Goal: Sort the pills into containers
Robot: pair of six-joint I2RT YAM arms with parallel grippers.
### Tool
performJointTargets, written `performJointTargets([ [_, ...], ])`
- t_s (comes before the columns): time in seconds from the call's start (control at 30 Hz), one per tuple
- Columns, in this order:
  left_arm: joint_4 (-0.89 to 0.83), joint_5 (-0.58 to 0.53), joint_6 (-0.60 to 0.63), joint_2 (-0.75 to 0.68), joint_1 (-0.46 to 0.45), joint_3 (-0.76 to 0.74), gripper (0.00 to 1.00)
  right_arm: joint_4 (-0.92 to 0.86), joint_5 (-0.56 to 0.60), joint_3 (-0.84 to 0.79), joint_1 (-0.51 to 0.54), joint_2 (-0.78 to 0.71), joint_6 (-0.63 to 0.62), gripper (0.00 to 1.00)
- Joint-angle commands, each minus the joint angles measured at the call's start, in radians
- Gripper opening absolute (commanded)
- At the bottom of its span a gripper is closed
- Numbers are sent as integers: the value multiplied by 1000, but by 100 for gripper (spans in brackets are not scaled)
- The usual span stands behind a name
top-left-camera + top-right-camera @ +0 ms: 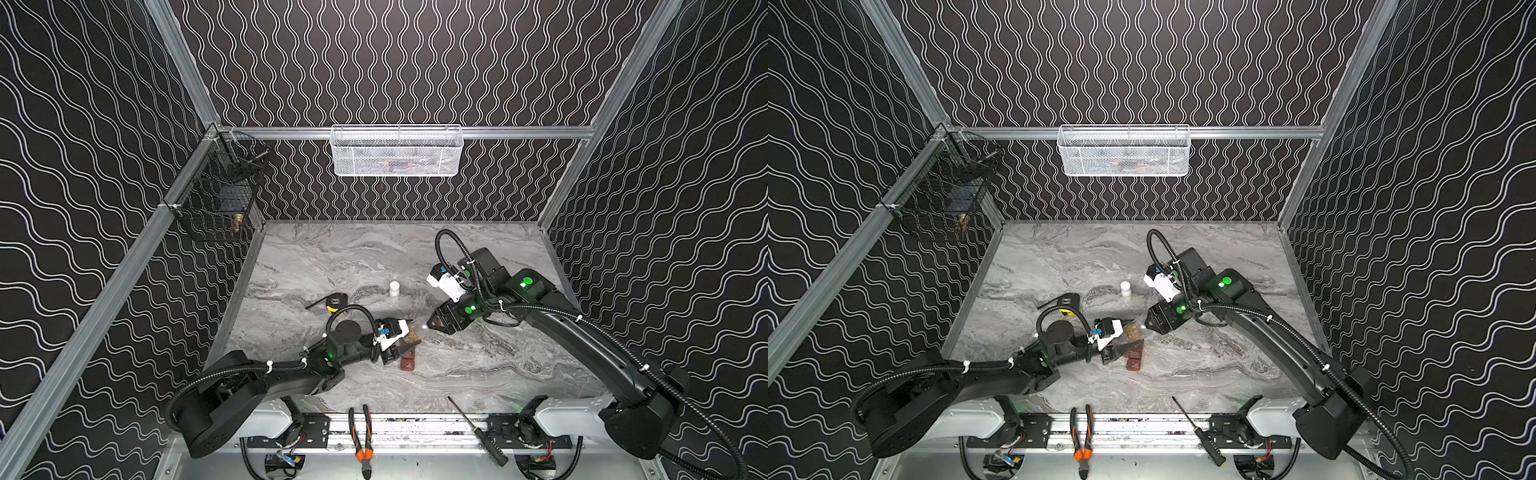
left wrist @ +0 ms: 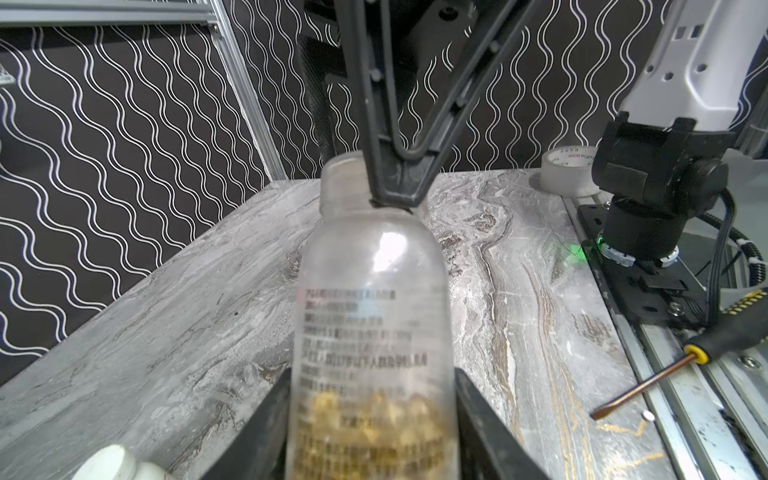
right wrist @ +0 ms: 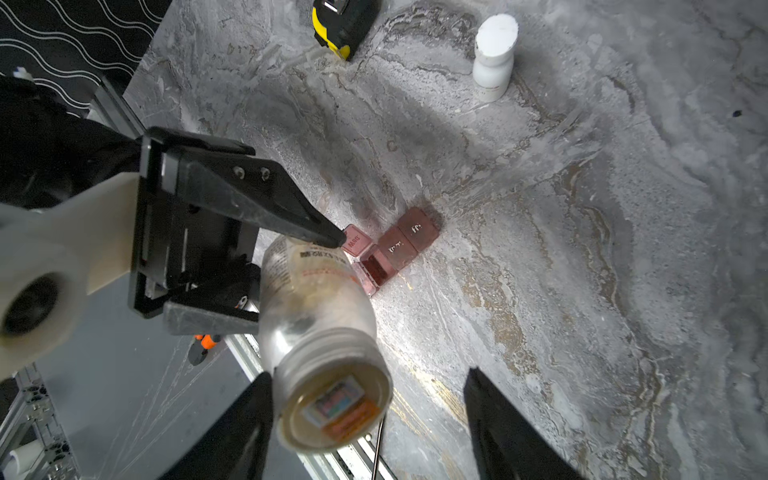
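Left pincer (image 1: 408, 337) clamped on a clear bottle (image 1: 415, 330), right pincer (image 1: 430, 326) spread at its cap
In both top views the bottle lies tilted between the two pincers, and the containers (image 1: 408, 360) (image 1: 1136, 358) rest on the table (image 1: 478, 365), partly under the left pincer's tips; from the left wrist, that pincer's fingers (image 2: 266, 415) press both sides of the bottle, yellow pills (image 2: 374, 419) pooled between them; from the right wrist, the right pincer's fingers (image 3: 498, 415) stand wide either side of the cap (image 3: 336, 411), and the containers (image 3: 399, 249) lie just beyond the left pincer, one lid raised
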Motion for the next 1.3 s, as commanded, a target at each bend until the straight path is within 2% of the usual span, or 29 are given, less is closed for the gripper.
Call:
performJointTargets([
  [0.0,69,9,5,11,-1,-1,7,25,-20,20,0,-16,15,77],
  [0.23,165,-43,-5,69,-2,-13,1,67,-96,77,-22,-45,120,78],
  [0.47,378,-204,-2,167,-5,-42,0,172,-202,70,-151,-83,377,76],
  [0.6,483,-269,11,248,-5,-34,0,157,-182,65,-211,-73,501,73],
  [0.7,553,-307,17,312,-6,-27,0,102,-147,88,-217,-44,540,71],
  [0.8,552,-327,30,341,-6,-9,0,99,-151,77,-219,-37,577,69],
  [1.27,552,-356,63,366,-14,14,0,26,-137,79,-214,12,654,68],
])
